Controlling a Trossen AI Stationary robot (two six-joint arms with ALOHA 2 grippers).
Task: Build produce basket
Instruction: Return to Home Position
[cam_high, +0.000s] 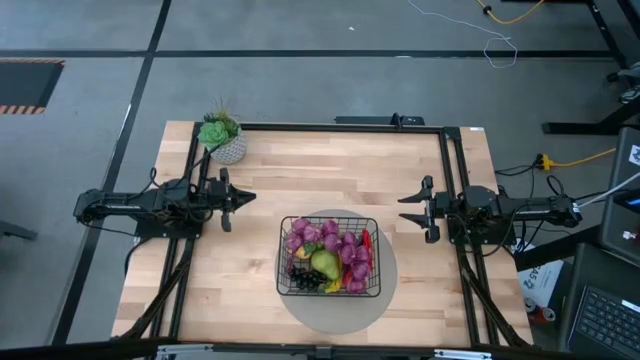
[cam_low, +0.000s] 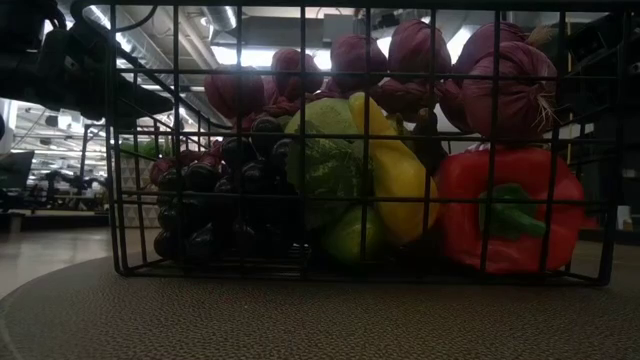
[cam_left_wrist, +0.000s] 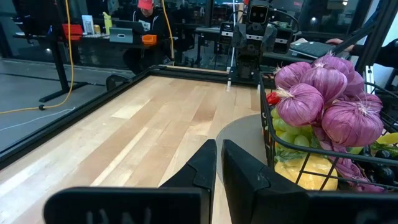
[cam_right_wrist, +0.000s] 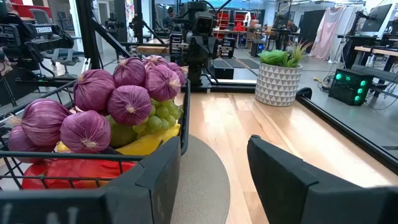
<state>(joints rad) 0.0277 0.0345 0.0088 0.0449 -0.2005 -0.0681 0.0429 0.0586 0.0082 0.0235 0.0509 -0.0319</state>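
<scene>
**A:** Left gripper (cam_high: 245, 198): fingers drawn together to a slit, nothing held. Right gripper (cam_high: 405, 208): fingers wide apart, empty.

**B:** And the basket?

**A:** The basket (cam_high: 330, 218) sits on a grey round mat (cam_high: 300, 310), between the two arms and toward the front edge of the table (cam_high: 330, 165). The produce (cam_high: 325, 262) is heaped inside, with purple garlic bulbs (cam_right_wrist: 129, 102) standing above the rim.

**B:** Which way from each hand?

**A:** The grippers face each other across the table. The basket lies ahead of both and off to one side, touching neither. The right tip is the nearer to the wire and the left is somewhat farther. The basket is oblong, with its long axis running left to right.

**B:** So for going home?

**A:** My reading: the load looks finished. Each arm's way back runs away from the basket, so no wire lies in its path. The succulent pot (cam_high: 228, 148) stands beside the left arm, apart from it.
</scene>
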